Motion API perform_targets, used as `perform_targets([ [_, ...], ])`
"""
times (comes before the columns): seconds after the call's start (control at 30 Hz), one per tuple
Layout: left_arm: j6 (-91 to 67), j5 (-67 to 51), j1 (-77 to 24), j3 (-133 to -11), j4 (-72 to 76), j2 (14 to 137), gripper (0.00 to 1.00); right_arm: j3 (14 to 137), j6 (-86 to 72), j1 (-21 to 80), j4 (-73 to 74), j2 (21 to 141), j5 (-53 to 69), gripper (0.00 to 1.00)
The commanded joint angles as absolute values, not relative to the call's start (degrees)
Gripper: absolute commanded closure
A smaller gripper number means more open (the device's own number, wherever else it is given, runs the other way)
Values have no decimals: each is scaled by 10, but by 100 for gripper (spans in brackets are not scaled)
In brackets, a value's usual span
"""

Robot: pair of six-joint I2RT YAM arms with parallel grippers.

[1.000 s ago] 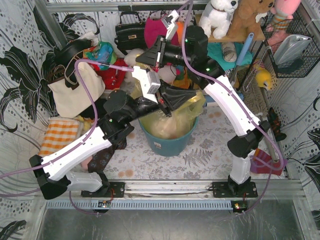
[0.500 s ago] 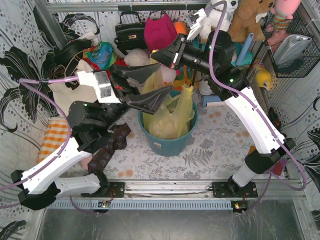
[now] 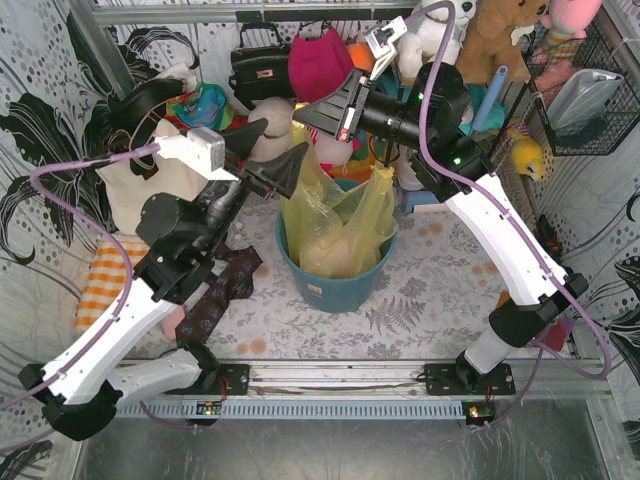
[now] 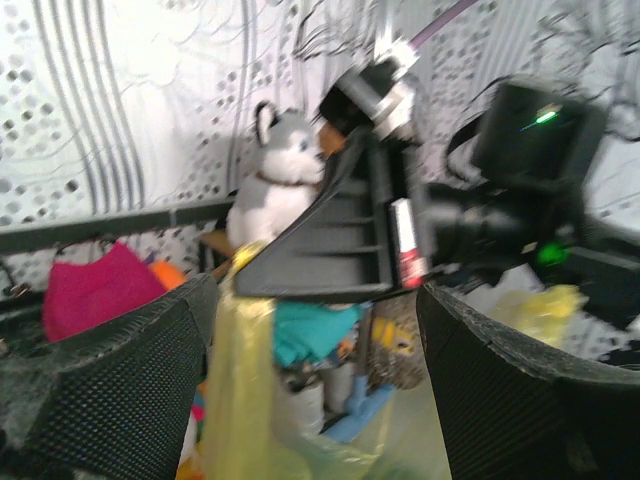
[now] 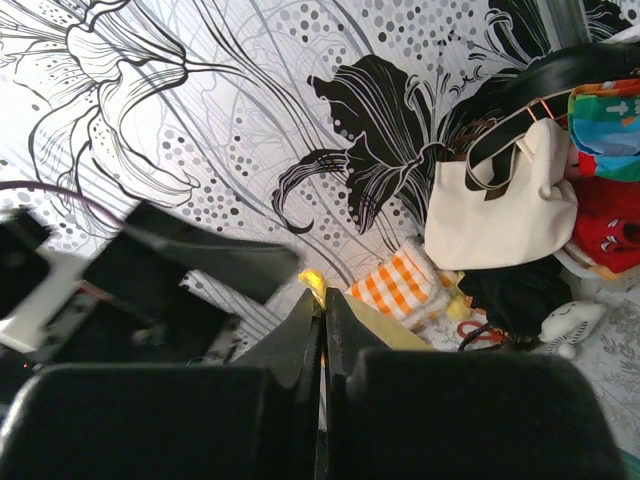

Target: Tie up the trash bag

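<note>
The trash bag (image 3: 340, 215), thin yellow-green plastic, stands in a teal bucket (image 3: 335, 285) at mid-table. One corner of it is drawn up into a strip (image 4: 235, 380). My right gripper (image 3: 300, 118) is shut on the top of that strip, above the bucket's far left rim. A yellow tip (image 5: 312, 282) pokes out between its closed fingers (image 5: 322, 300). My left gripper (image 3: 283, 137) is open just left of the strip, its fingers (image 4: 110, 380) pointing toward it without touching. Straight ahead in the left wrist view is the right gripper (image 4: 330, 250).
A cream tote (image 3: 150, 185) and a black handbag (image 3: 262, 65) stand at the back left. Plush toys (image 3: 440, 30) crowd the back shelf. An orange checked cloth (image 3: 110, 275) lies at the left and a wire basket (image 3: 590, 90) hangs at the right.
My left gripper has opened, let go of the bag and drawn back to the left. My right gripper, still shut, has lifted the bag's corner up and to the right.
</note>
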State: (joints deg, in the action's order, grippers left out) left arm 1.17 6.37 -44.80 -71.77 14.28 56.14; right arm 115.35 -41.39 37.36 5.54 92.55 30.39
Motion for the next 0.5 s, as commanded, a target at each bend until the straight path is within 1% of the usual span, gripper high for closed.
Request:
perform_targets([
  [0.0, -49, -9, -361, -686, 168, 575, 9, 1149, -430, 379, 19, 913, 324, 100],
  [0.1, -103, -124, -299, -666, 227, 590, 9, 1148, -431, 381, 19, 909, 327, 100],
  [0.2, -152, -235, -259, -658, 300, 614, 9, 1149, -435, 381, 20, 910, 334, 100],
  [0.37, -253, -347, -228, -657, 430, 673, 11, 1148, -434, 387, 27, 908, 338, 100],
  [0.43, -301, -384, -220, -657, 487, 694, 13, 1146, -432, 388, 30, 907, 336, 100],
  [0.47, -320, -397, -217, -658, 509, 703, 18, 1147, -431, 389, 32, 907, 336, 100],
])
